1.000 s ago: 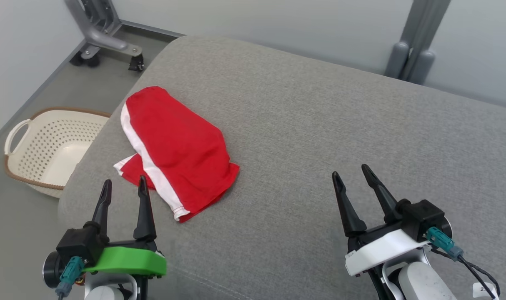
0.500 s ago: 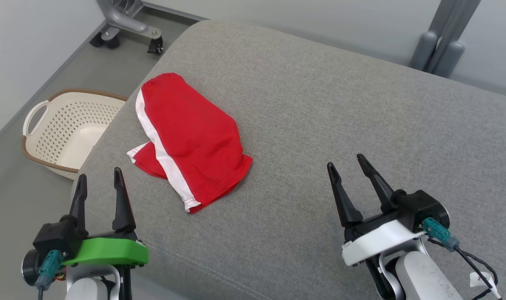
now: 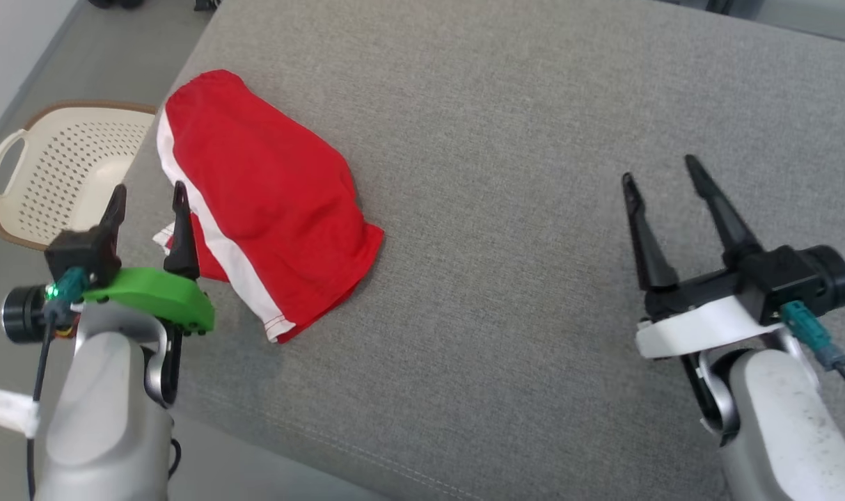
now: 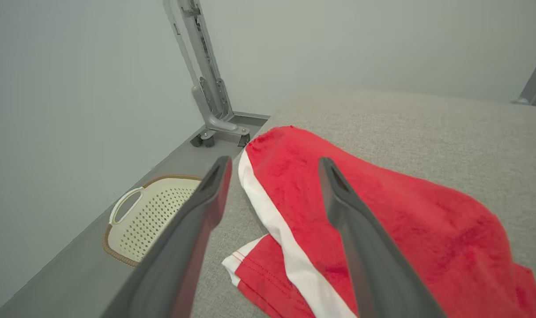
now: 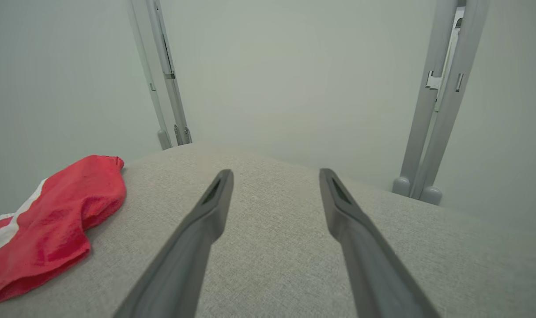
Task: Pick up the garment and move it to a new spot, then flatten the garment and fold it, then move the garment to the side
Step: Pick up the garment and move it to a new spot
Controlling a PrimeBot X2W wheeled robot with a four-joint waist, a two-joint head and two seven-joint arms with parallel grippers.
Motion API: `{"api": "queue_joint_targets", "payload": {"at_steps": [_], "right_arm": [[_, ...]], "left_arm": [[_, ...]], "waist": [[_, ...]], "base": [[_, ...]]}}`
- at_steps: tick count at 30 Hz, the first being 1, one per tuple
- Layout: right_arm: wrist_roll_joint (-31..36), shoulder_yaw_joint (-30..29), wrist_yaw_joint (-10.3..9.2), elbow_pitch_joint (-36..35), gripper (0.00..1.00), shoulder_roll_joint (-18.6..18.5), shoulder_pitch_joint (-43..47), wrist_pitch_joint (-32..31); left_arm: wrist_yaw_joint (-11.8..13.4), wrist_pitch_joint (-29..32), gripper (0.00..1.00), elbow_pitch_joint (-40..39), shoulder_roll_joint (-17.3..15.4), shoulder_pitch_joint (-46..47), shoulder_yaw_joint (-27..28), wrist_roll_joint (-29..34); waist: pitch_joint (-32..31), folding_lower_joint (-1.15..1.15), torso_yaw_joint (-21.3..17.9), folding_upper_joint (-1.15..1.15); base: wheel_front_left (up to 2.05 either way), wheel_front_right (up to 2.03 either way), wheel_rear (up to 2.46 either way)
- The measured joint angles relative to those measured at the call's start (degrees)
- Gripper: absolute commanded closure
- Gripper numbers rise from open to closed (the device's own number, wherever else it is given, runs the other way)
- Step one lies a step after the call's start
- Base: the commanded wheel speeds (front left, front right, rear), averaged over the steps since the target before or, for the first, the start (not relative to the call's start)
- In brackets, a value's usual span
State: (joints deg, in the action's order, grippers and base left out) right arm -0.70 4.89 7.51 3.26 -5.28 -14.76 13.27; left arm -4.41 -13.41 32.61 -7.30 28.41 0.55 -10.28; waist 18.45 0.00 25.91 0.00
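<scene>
You will find, at the far left on the floor, a cream plastic basket (image 3: 53,182) with perforated walls, a loop handle and a brown woven rim; only its own pale bottom shows inside it. Just right of it stands the left gripper (image 3: 149,188), green-collared, its two long dark fingers spread wide and holding nothing. It is poised at the left edge of the garment (image 3: 255,181), the right finger crossing the white stripe in the head view. Whether a fingertip touches the cloth cannot be told. The garment is red, soft and rumpled, with a white side stripe and stitched hems. It lies in a loose, rounded heap on the left part of the grey cushion (image 3: 499,139), a coarse woven fabric surface with a rounded corner. Well apart, at the near right, the right gripper (image 3: 659,169), white-collared, is likewise spread wide over bare cushion, holding and touching nothing.
</scene>
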Motion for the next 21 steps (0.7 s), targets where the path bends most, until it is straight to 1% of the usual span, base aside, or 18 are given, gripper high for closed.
{"api": "queue_joint_targets", "payload": {"at_steps": [3, 6, 9, 14, 18, 19, 20, 21], "right_arm": [[1.0, -3.7, 0.0, -3.9, 0.0, -1.1, 0.0, -1.7], [1.5, -6.7, -0.01, -7.7, 0.0, -1.8, -0.1, -3.4], [1.8, -7.7, -0.01, -10.8, 0.0, -2.4, -0.1, -4.9], [1.8, -7.5, -0.01, -13.5, 0.0, -2.5, -0.1, -6.2], [1.9, -7.2, -0.01, -14.1, 0.0, -2.3, 0.0, -6.3], [1.9, -7.1, -0.01, -14.1, 0.0, -2.2, 0.0, -6.3], [1.9, -7.0, -0.01, -14.1, 0.0, -2.2, 0.0, -6.3], [1.9, -6.9, -0.01, -14.1, 0.0, -2.1, 0.0, -6.2]], "left_arm": [[-1.3, 2.5, 0.0, 5.5, -1.8, 5.9, -2.0, 0.6], [-2.5, 7.6, 0.0, 11.1, -2.9, 10.3, -4.7, 0.0], [-2.9, 13.1, 0.0, 16.0, -4.0, 13.6, -8.2, -1.7], [-2.9, 18.1, 0.0, 19.6, -6.9, 17.7, -17.0, -7.4], [-2.9, 21.8, 0.0, 20.1, -9.1, 19.5, -22.8, -13.0], [-2.9, 22.6, 0.63, 19.9, -9.8, 19.9, -24.4, -14.8], [-2.9, 23.0, 1.0, 19.7, -10.4, 20.2, -25.8, -16.0], [-2.9, 23.4, 1.0, 19.5, -11.1, 20.5, -27.1, -17.5]], "waist": [[2.8, 0.0, -0.6, 0.0], [5.3, 0.0, -1.2, 0.0], [7.5, 0.0, -1.8, 0.0], [10.4, 0.0, -3.2, 0.0], [11.9, 0.0, -4.3, 0.0], [12.3, 0.0, -4.6, 0.0], [12.5, 0.0, -4.9, 0.0], [12.7, 0.0, -5.2, 0.0]], "base": [[0.0, 0.0, 0.0], [0.0, 0.0, 0.0], [0.0, 0.0, 0.0], [0.0, 0.0, 0.0], [0.0, 0.0, 0.0], [0.0, 0.0, 0.0], [0.0, 0.0, 0.0], [0.0, 0.0, 0.0]]}}
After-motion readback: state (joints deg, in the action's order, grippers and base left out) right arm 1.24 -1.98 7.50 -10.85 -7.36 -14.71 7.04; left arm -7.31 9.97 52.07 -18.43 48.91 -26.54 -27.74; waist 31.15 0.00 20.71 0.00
